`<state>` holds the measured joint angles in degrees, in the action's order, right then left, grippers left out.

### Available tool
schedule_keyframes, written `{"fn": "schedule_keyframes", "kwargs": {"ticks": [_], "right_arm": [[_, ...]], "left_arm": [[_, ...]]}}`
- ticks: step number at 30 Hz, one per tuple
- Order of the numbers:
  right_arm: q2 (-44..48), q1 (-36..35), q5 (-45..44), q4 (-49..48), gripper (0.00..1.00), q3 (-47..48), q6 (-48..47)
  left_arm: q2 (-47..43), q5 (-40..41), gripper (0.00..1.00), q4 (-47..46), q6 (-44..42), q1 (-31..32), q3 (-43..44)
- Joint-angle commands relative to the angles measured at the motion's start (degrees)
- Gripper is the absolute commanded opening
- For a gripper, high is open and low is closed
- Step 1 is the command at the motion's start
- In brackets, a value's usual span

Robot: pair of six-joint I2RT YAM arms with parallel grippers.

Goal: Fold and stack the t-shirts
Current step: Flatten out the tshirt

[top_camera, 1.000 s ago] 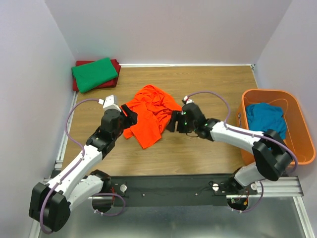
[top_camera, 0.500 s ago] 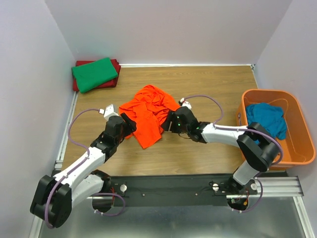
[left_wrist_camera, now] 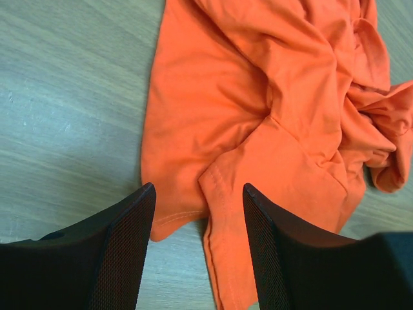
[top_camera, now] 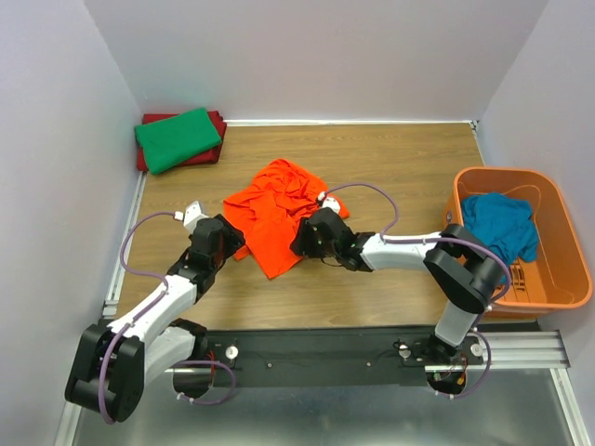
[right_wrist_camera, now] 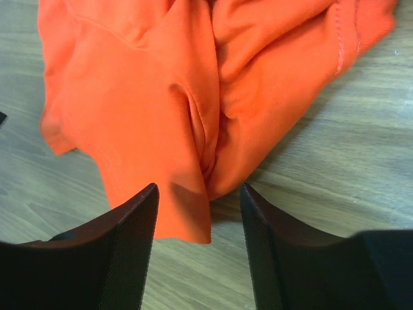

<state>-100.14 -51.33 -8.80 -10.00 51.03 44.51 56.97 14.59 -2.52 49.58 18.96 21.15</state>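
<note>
So here's where I'm at: the orange t-shirt (top_camera: pixel 279 209) is a crumpled heap on the wooden worktop (top_camera: pixel 390 158), sitting right between my two sets of fingers

My left fingers (top_camera: pixel 236 245) are down low at the shirt's left edge, spread apart with nothing clamped. From the wrist cam, a hemmed flap of the cloth lies flat on the wood in the gap just ahead of the tips. I honestly can't tell whether either tip is touching the fabric

My right fingers (top_camera: pixel 299 243) are the same deal on the other side: apart, gripping nothing, low over the wood. They point at the shirt's near corner, which lies in the gap between the tips. A deep crease runs up through the cloth straight ahead, and a stitched hem shows further off to the right

The other shirts are nowhere near me. The green t-shirt (top_camera: pixel 177 137) is folded and lying on top of the dark red t-shirt (top_camera: pixel 218 120), way out past my left fingers in the far corner. The teal t-shirt (top_camera: pixel 497 223) is bunched up inside the orange basket (top_camera: pixel 558 279), well off to the outer side of my right fingers at the worktop's edge
</note>
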Motion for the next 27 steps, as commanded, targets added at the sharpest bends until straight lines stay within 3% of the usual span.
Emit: {"fn": "schedule_keyframes", "kwargs": {"ticks": [1, 10, 14, 17, 27], "right_arm": [[-1.29, -0.79, -2.54, 1.47, 0.56, 1.09, -0.04], [-0.50, -1.49, -1.05, 2.00, 0.37, -0.31, 1.19], [1.08, -1.58, -0.52, 2.53, 0.14, -0.58, 1.10], [2.58, -1.49, -0.43, 3.23, 0.05, 0.04, 0.93], [11.89, -1.49, -13.59, 14.12, 0.01, 5.13, -4.69]], "left_arm": [[1.38, 2.11, 0.64, -1.69, 1.92, -0.59, -0.76], [7.19, 0.53, 0.63, -6.35, 3.85, -0.94, -1.63], [8.07, 1.05, 0.63, -6.44, 3.94, -0.86, -1.28], [8.59, 1.23, 0.61, -6.79, 3.59, -0.94, -1.11], [12.99, 1.50, 0.41, -6.44, 1.83, -0.94, 1.97]]}}
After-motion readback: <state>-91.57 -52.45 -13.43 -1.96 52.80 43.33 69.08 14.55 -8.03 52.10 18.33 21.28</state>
